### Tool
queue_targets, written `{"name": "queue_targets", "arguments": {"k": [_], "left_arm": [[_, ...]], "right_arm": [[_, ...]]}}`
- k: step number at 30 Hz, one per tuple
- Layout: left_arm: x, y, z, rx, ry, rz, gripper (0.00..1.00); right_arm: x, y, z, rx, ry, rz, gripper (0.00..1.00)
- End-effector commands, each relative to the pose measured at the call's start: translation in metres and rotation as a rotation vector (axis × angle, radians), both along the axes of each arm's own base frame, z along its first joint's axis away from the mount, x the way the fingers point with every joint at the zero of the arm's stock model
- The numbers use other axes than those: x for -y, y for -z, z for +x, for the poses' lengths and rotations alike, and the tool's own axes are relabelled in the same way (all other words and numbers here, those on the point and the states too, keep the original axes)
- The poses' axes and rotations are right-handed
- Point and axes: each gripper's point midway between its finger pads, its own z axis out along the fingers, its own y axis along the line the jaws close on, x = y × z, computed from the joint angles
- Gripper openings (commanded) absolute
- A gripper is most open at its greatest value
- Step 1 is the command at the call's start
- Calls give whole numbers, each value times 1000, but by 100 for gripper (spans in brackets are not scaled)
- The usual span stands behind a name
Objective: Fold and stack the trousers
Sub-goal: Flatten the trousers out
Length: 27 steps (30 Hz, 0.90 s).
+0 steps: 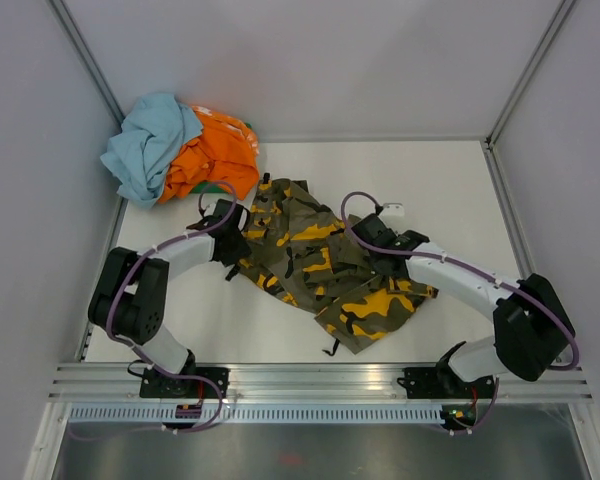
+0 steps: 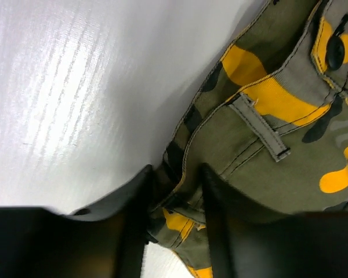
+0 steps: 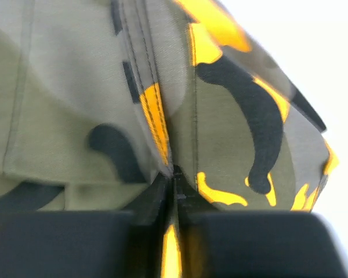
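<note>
- Olive, black and orange-yellow camouflage cargo trousers (image 1: pixel 320 265): long axis far-left to near-right on white bench (image 1: pixel 450 190).
- Closing on left edge: left pincer (image 2: pixel 177 182); clamped on right fold: right pincer (image 3: pixel 174 176).

Two grippers, left gripper (image 2: pixel 178 171), right gripper (image 3: pixel 174 175); one pair of trousers (image 1: pixel 315 262); one blue garment (image 1: pixel 145 145); one orange garment (image 1: pixel 216 160).

No legible txt or labels
</note>
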Motion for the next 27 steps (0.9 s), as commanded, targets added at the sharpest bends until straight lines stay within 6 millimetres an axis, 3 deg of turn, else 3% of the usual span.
{"name": "queue_targets", "arguments": {"k": [1, 2, 3, 4, 6, 8, 9, 12, 13, 14, 16, 17, 19, 21, 23, 26, 27], "left_arm": [[5, 21, -12, -65, -20, -40, 36], [6, 20, -13, -65, -15, -45, 18], [8, 17, -13, -64, -9, -53, 8], [8, 15, -14, -64, -6, -54, 2], [7, 3, -14, -38, 3, -56, 2], [0, -6, -21, -42, -17, -31, 2], [-3, -22, -22, -7, -25, -34, 2], [-22, -40, -46, -13, -91, 10, 2], [-26, -59, -50, 38, -108, 0, 2], [-37, -60, -65, 17, -130, 38, 2], [-49, -78, -77, 55, -181, 41, 2], [-57, -80, -83, 52, -209, 65, 2], [-74, -82, -101, 9, -273, 94, 2], [-92, -80, -115, -24, -343, 138, 2], [-100, -80, -123, -23, -377, 154, 2], [-107, -81, -132, -27, -404, 154, 2], [-110, -81, -138, -41, -412, 167, 2]], "right_arm": [[25, -22, 18, 63, 126, -28, 0], [44, -28, 15, 43, 162, -67, 0], [52, -36, 14, 48, 180, -81, 0], [59, -58, 16, 87, 207, -64, 0], [83, -90, 12, 135, 279, -45, 0], [106, -104, 4, 148, 366, -6, 0], [115, -116, -1, 185, 398, 32, 0], [150, -125, -18, 238, 568, 80, 0], [168, -120, -25, 239, 650, 80, 0], [175, -118, -28, 252, 698, 100, 0], [185, -106, -35, 246, 770, 177, 0], [185, -102, -29, 255, 766, 213, 0], [182, -69, -35, 160, 760, 239, 14], [180, -35, -41, 44, 753, 241, 17], [174, -23, -39, -11, 727, 261, 18], [173, -46, -19, 25, 632, 261, 25], [179, -73, -7, 97, 619, 245, 39]]}}
